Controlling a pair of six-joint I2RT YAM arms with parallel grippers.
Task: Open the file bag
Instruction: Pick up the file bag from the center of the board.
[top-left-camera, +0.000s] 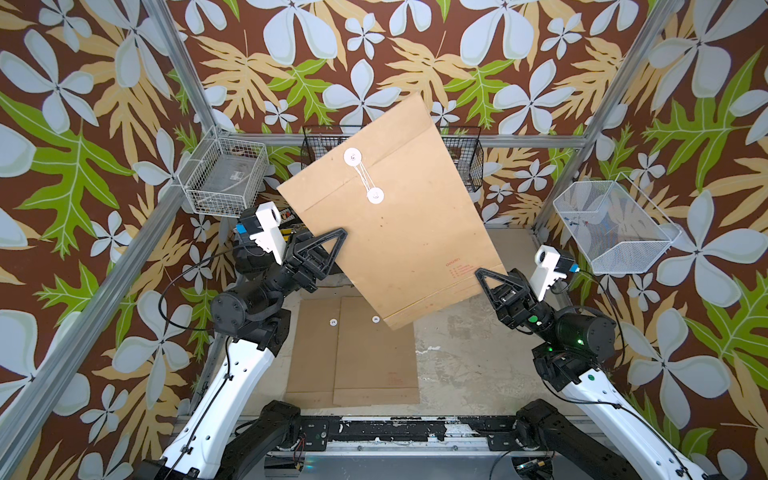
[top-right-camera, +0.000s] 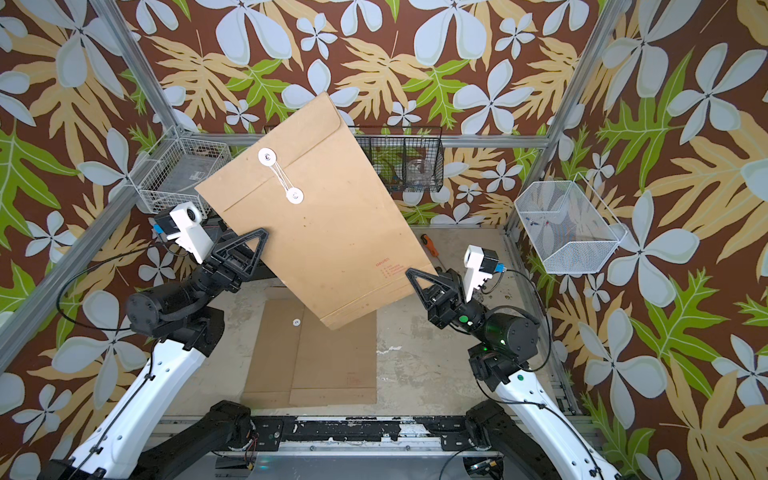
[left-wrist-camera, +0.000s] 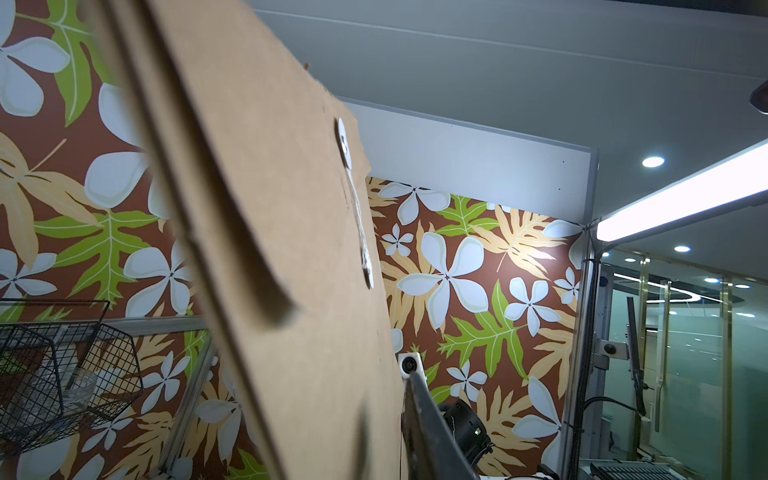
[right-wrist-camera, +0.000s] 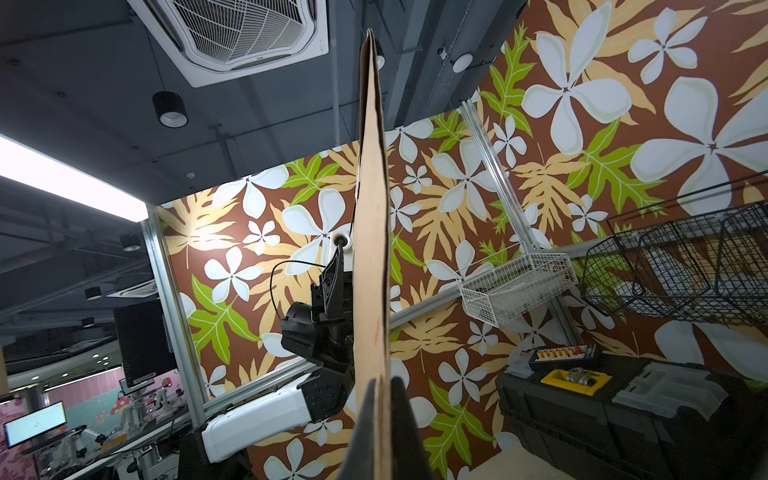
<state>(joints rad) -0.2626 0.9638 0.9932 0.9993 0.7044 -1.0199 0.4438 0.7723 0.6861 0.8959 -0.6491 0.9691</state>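
A brown kraft file bag (top-left-camera: 395, 224) (top-right-camera: 324, 232) hangs tilted in the air above the table, flap end up and away. Its flap is down, with white string wound between two white discs (top-left-camera: 352, 157) (top-left-camera: 375, 195). My left gripper (top-left-camera: 338, 237) (top-right-camera: 262, 235) is partly open and closing on the bag's left edge. In the left wrist view one finger (left-wrist-camera: 432, 436) lies against the bag (left-wrist-camera: 270, 249) and the other is hidden behind it. My right gripper (top-left-camera: 482, 276) (top-right-camera: 411, 274) is shut on the bag's lower right corner. In the right wrist view both its fingers press the paper (right-wrist-camera: 372, 249) edge-on.
Two more kraft bags (top-left-camera: 353, 357) lie flat on the table under the held one. A black wire basket (top-left-camera: 465, 162) hangs at the back, a white wire basket (top-left-camera: 224, 174) at the left, a white mesh basket (top-left-camera: 615, 228) at the right. An orange-handled screwdriver (top-right-camera: 428, 243) lies behind the right gripper.
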